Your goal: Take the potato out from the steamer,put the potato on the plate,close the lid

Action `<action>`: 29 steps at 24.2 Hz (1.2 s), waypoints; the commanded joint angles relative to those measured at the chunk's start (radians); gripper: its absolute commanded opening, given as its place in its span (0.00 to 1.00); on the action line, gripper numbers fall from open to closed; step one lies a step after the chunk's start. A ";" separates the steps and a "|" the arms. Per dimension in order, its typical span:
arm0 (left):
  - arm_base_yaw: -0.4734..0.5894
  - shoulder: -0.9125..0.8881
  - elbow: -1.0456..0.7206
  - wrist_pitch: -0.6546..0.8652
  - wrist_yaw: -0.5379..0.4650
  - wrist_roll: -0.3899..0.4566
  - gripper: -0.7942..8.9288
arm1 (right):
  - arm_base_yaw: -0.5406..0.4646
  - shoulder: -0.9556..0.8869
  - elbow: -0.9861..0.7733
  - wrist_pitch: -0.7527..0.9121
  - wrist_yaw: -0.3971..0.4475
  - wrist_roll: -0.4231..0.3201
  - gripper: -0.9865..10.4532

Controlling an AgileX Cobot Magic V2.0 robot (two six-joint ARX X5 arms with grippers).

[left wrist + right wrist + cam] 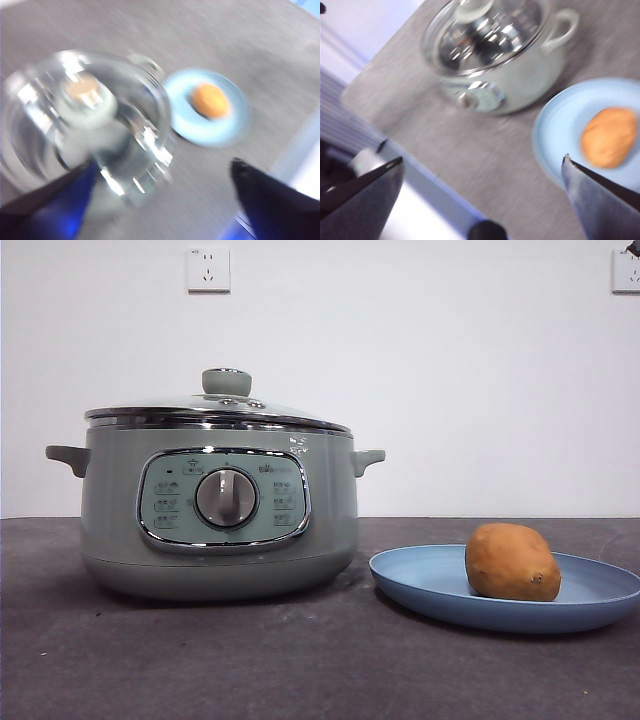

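Potato [511, 562] on plate [430, 580], beside lidded steamer [120, 520].

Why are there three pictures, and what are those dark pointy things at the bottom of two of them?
They are a robot's fingers. It has two arms, each with a camera on its wrist. One blurry picture looks past the left gripper, the other past the right gripper; both are open and hold nothing. The sharp picture comes from a low camera at the table. There you see the green steamer with its glass lid on, and beside it the potato lying on the blue plate.
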 commanded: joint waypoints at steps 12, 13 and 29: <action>-0.001 -0.085 -0.001 -0.141 0.006 -0.012 0.08 | 0.001 -0.002 0.003 -0.047 -0.037 0.005 0.09; -0.001 -0.085 -0.001 -0.142 0.006 -0.012 0.08 | 0.001 -0.002 0.003 -0.047 -0.037 0.005 0.09; -0.001 -0.084 -0.001 -0.141 0.003 -0.012 0.08 | 0.001 -0.002 0.003 -0.047 -0.037 0.005 0.09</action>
